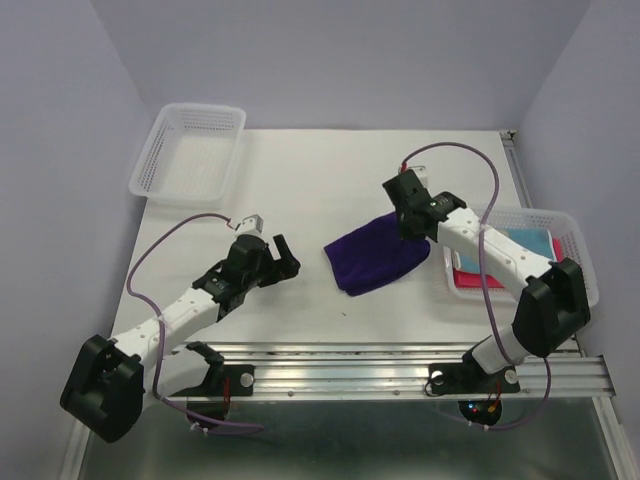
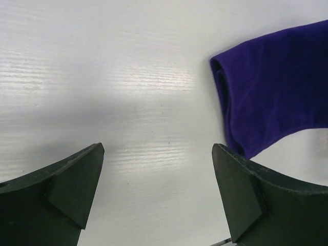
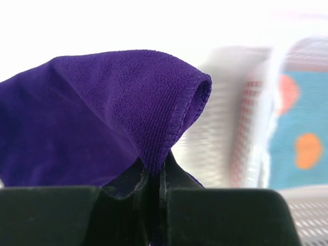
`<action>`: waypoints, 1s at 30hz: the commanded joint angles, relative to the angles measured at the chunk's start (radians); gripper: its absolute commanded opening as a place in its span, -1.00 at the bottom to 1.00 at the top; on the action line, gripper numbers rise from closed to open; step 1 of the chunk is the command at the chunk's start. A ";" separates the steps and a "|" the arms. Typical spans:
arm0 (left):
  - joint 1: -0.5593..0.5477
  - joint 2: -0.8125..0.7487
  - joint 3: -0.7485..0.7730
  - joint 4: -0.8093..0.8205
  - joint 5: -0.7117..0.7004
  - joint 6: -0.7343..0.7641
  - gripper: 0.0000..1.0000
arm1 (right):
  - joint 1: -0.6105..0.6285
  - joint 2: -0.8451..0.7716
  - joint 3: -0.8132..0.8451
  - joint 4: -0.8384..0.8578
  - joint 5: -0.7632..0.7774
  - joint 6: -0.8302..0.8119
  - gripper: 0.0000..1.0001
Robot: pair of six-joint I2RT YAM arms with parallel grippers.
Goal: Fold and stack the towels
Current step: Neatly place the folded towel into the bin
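The dark purple towel lies folded on the table's middle; it also shows in the left wrist view and the right wrist view. My right gripper is shut on the towel's far right corner, its jaws pinching the hem. My left gripper is open and empty, just left of the towel, over bare table. The light blue towel with orange dots lies in the right basket on the pink-red towel. The orange towel is out of view.
A white mesh basket stands at the right edge and holds the stacked towels. An empty white mesh basket stands at the far left. A metal rail runs along the near edge.
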 commanded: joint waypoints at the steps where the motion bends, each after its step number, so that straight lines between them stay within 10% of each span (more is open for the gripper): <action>1: 0.006 -0.017 0.029 0.034 -0.004 0.025 0.98 | 0.002 -0.048 0.139 -0.237 0.216 -0.001 -0.99; 30: 0.037 -0.014 -0.012 0.077 0.048 0.035 0.98 | -0.254 -0.186 0.527 -0.529 0.287 -0.223 -0.99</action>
